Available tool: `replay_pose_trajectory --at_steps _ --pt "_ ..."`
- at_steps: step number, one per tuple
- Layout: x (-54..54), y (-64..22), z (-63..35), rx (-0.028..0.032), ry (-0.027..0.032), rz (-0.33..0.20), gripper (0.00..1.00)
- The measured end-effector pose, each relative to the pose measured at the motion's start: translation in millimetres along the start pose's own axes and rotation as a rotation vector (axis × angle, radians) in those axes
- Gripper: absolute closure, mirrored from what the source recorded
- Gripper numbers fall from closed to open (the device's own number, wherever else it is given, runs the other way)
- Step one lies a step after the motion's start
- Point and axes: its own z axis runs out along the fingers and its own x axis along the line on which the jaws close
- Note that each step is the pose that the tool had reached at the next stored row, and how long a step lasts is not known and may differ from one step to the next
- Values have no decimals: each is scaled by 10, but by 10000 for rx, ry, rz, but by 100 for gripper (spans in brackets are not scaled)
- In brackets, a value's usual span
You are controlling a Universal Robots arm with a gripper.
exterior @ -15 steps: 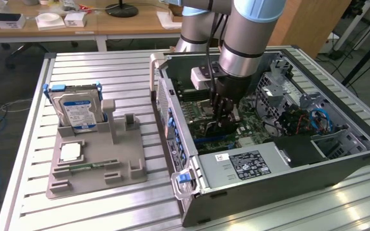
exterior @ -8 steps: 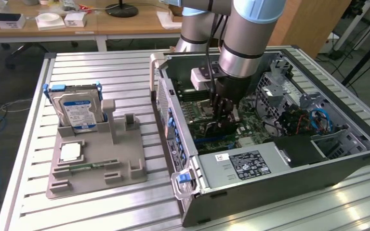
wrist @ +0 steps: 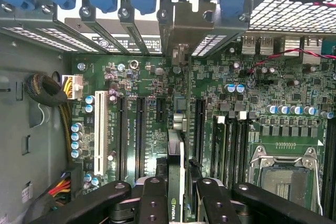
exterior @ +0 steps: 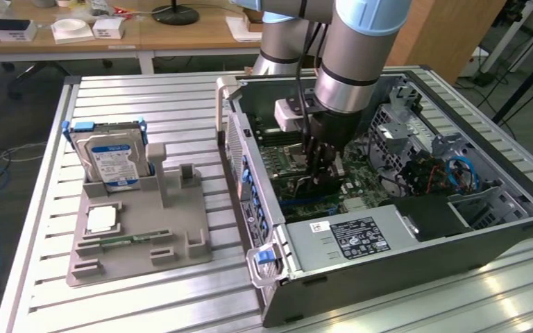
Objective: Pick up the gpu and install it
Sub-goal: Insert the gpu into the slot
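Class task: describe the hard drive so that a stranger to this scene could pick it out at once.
Find the open computer case on the slatted table; on the exterior view's left lies a grey fixture tray. The hard drive stands upright at its far end: silver, blue-white label, unlike the small green memory stick lying flat.

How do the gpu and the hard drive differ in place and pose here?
The gpu is clamped edge-on in the gripper inside the computer case, over the motherboard; the hard drive stands untouched in the grey holder outside. The gpu is thin and dark, the drive silver with a blue-white label. Both stand upright.

The arm (exterior: pixel 354 52) is silver tube with pale blue caps and black bands. Its gripper (exterior: pixel 320 173) is black (round screws dot the fingers (wrist: pixel 152 203)).
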Motion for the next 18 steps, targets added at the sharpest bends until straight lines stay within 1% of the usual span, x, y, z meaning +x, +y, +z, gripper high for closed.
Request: replay_pose_trajectory --at_steps 18 --pt "0 5 11 7 0 -1 74"
